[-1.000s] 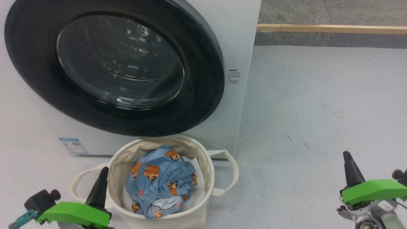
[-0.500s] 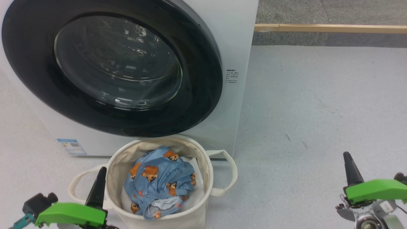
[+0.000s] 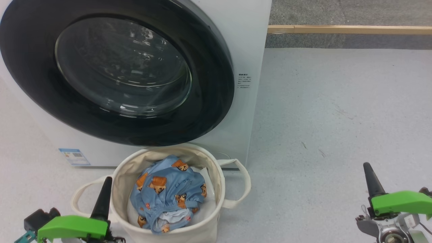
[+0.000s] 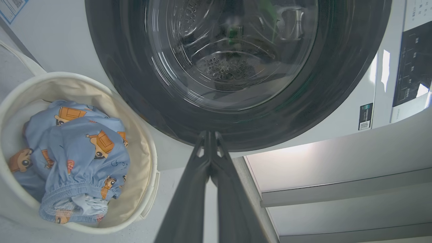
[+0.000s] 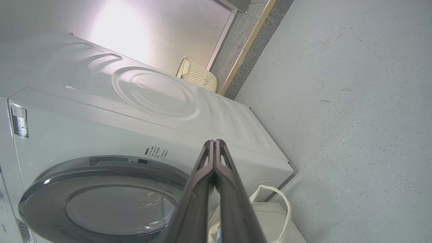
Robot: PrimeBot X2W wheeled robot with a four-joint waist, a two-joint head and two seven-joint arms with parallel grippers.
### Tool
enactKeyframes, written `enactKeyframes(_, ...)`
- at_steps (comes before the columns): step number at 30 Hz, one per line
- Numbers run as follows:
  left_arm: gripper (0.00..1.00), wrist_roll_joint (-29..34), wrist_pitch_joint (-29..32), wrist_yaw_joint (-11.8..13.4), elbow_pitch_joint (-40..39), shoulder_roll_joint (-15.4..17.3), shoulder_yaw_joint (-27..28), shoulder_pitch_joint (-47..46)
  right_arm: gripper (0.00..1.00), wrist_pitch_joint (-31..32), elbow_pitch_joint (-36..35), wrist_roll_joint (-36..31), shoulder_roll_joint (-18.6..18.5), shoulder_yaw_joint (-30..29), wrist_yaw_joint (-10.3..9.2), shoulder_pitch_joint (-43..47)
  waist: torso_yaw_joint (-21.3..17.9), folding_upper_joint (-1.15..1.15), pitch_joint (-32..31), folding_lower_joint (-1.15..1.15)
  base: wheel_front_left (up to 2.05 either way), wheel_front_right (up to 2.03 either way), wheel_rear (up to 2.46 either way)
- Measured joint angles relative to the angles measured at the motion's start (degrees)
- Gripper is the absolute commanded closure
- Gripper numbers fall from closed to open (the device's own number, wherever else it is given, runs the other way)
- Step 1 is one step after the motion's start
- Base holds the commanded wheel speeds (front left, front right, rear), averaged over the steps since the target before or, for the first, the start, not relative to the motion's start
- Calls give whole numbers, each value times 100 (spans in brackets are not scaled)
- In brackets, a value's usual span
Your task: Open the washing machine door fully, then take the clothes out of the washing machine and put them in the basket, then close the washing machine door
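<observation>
**Door shut, laundry in basket, both arms idle**

The big round door with a glossy black rim and bulged clear glass (image 3: pixel 118 71) sits flush on the white front-loading washer (image 3: pixel 251 40). Through the glass, the left wrist view gives bare perforated steel drum (image 4: pixel 229 64) and no fabric.

The light blue bear-print garment (image 3: pixel 168 192) is bunched inside the round cream canvas basket (image 3: pixel 221 184), on top of a white sheet (image 3: pixel 210 184). The basket stands directly below the door, just in front of the washer. That makes for a short drop from drum to basket. Its strap handles (image 3: pixel 249 184) loop out to either side.

Left gripper (image 3: pixel 107 180): fingers pinched together, nothing between them, tip just beside the basket's left wall. Right gripper (image 3: pixel 368 167): same, pressed closed and empty, well off to the right over bare grey floor (image 3: pixel 320 101). Both are low and off the door, which reads as parked.

My read is that all three steps look done. One thing to watch: the left finger is near the left-side handle and could snag if that arm lifts.
</observation>
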Motion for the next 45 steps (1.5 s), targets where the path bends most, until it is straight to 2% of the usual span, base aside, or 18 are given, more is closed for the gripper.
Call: enactKeyframes(45,100,-1467,605,-101,-81,-769,1004,232,100,706,-232,2012,656,-687,-1,220,-134,0,-5,0,0,0,0)
